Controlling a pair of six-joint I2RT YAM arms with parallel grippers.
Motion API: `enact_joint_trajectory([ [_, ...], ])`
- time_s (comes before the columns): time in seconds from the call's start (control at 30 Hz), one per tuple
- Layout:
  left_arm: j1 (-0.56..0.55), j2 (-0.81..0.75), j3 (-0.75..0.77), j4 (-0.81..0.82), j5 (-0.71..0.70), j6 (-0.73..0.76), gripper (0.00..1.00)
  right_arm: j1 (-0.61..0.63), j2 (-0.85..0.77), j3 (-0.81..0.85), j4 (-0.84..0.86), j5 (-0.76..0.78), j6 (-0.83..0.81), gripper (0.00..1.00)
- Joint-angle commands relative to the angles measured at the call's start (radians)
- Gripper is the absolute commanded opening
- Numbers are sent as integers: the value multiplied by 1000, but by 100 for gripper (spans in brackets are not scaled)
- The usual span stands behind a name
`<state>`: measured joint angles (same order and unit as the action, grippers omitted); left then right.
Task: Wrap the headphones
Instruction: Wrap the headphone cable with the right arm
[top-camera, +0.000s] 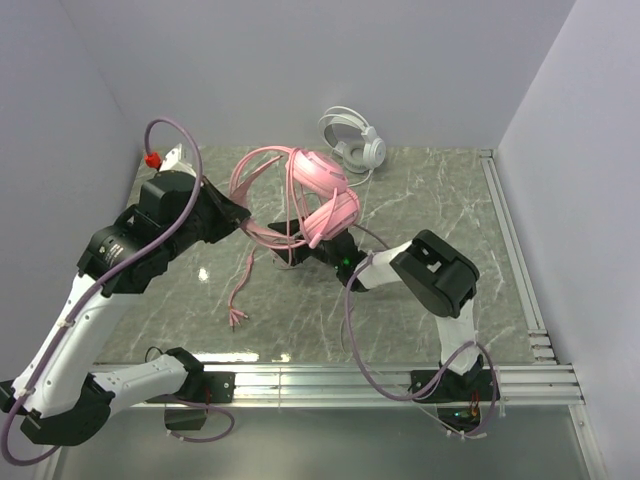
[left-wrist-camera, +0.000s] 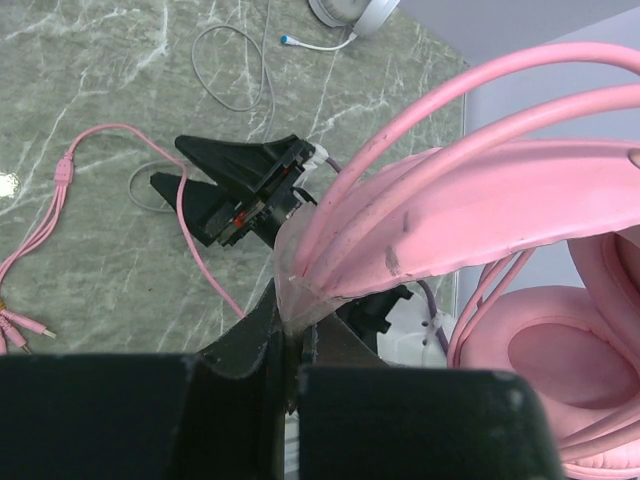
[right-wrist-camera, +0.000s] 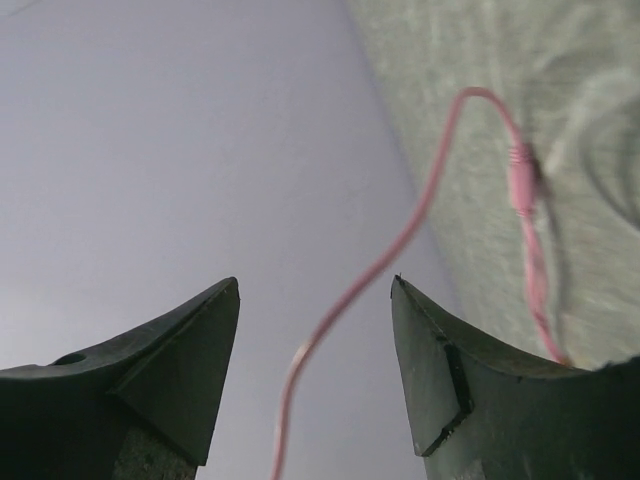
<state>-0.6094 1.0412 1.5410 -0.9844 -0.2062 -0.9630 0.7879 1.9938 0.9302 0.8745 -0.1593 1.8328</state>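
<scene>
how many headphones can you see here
2. The pink headphones are in the middle, their headband clamped in the left pincer. The white headphones lie at the far edge of the table. No others show, though something could be hidden.

The grey-green marbled table (top-camera: 450, 200) has ribbed aluminium rails (top-camera: 330, 378) along its near edge, well behind both claws. Far beyond the right claw (top-camera: 305, 252), by the back wall, the white headphones (top-camera: 352, 140) rest on the stone, and their thin white cable (left-wrist-camera: 318, 46) loops back toward that claw. Between the left claw (top-camera: 240, 215) and the rails, the pink cable (top-camera: 245, 275) trails flat and ends in splayed plugs (top-camera: 237, 318).
</scene>
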Motion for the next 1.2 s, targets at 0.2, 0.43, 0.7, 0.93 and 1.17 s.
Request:
enact_joint_trajectory([
  [0.2,2,-40,5,128,30,-40,0,2,62,47,169,64,92,59],
  [0.43,2,-41,-2,132,63,-40,0,-15,140,99,225,43,102,43],
  [0.7,2,-59,-21,127,71,-39,1,-36,180,125,287,56,80,30],
  [0.93,2,-52,-36,104,126,24,0,-95,177,144,294,43,53,27],
  [1.17,2,-40,-51,70,258,171,0,-183,169,173,409,-2,-13,13],
])
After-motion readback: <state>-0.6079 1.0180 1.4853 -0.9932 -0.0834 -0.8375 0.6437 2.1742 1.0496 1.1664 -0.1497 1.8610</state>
